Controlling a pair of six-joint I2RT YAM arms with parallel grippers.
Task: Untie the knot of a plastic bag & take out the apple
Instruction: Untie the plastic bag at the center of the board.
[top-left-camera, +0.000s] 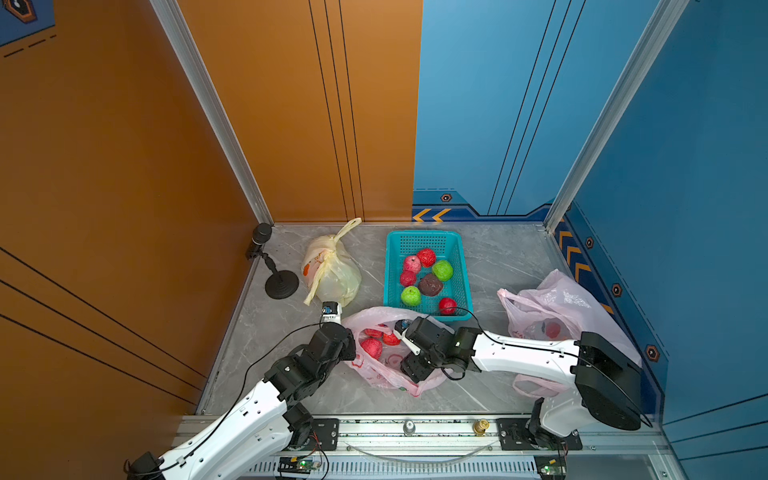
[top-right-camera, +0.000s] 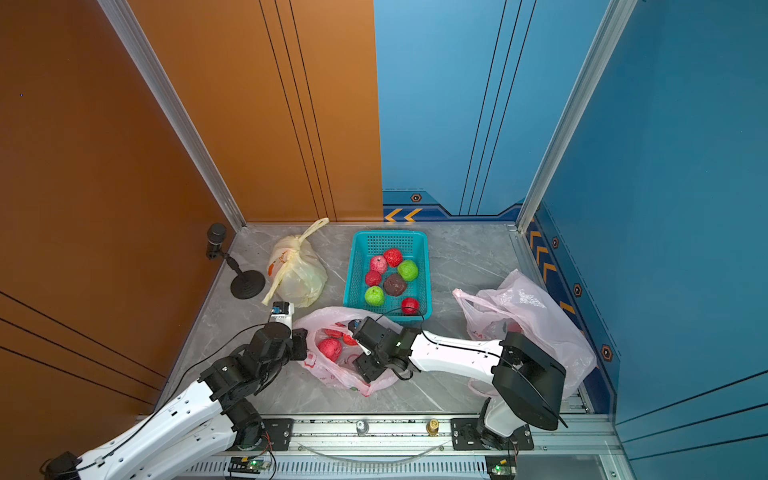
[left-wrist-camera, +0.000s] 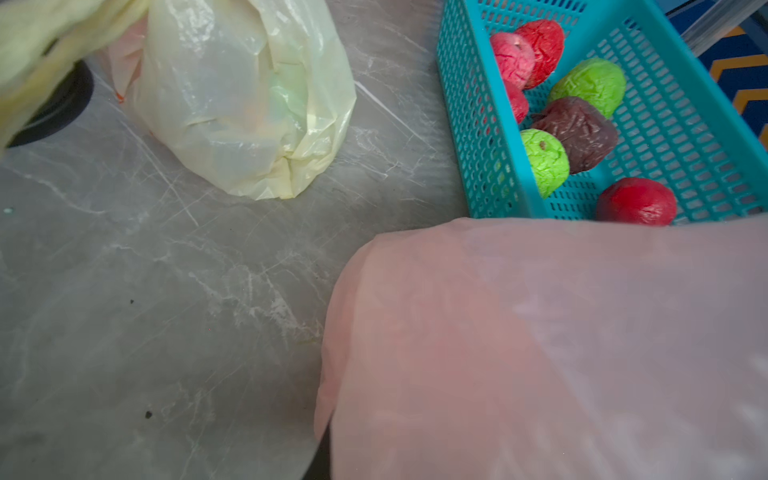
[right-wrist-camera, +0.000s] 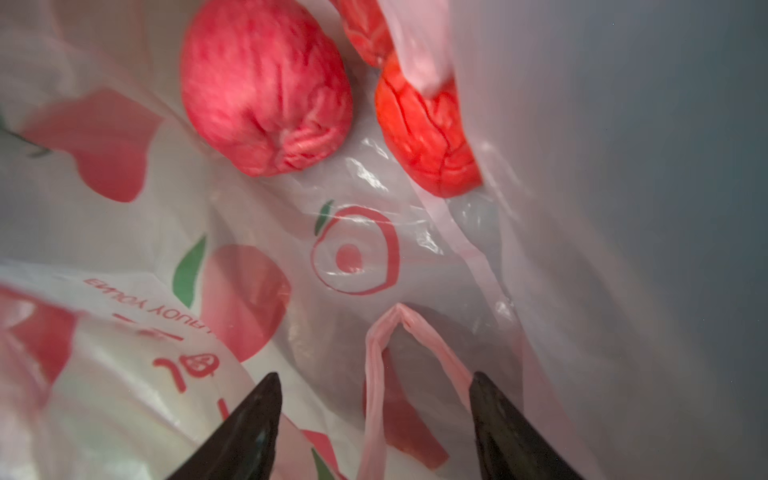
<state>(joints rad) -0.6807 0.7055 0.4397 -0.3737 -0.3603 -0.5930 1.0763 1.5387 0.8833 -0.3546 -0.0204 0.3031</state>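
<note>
A pink plastic bag (top-left-camera: 386, 376) (top-right-camera: 332, 374) lies at the table's front middle with its mouth gaping open. Red apples (top-left-camera: 371, 347) (top-right-camera: 329, 348) sit inside it. In the right wrist view one apple (right-wrist-camera: 266, 91) and a redder one (right-wrist-camera: 428, 137) lie deep in the bag. My right gripper (right-wrist-camera: 374, 376) (top-left-camera: 400, 332) is inside the mouth and open, with a loose pink handle loop (right-wrist-camera: 399, 328) between its fingers, short of the apples. My left gripper (top-left-camera: 348, 337) is at the bag's left rim; pink plastic (left-wrist-camera: 540, 353) hides its jaws.
A yellow bag (top-left-camera: 332, 270) (left-wrist-camera: 245, 104) tied with a knot (top-left-camera: 330, 249) stands at the back left. A teal basket (top-left-camera: 390, 270) (left-wrist-camera: 478, 124) behind the pink bag holds several fruits. Another pink bag (top-left-camera: 557, 307) lies right. A black stand (top-left-camera: 280, 284) is by the left wall.
</note>
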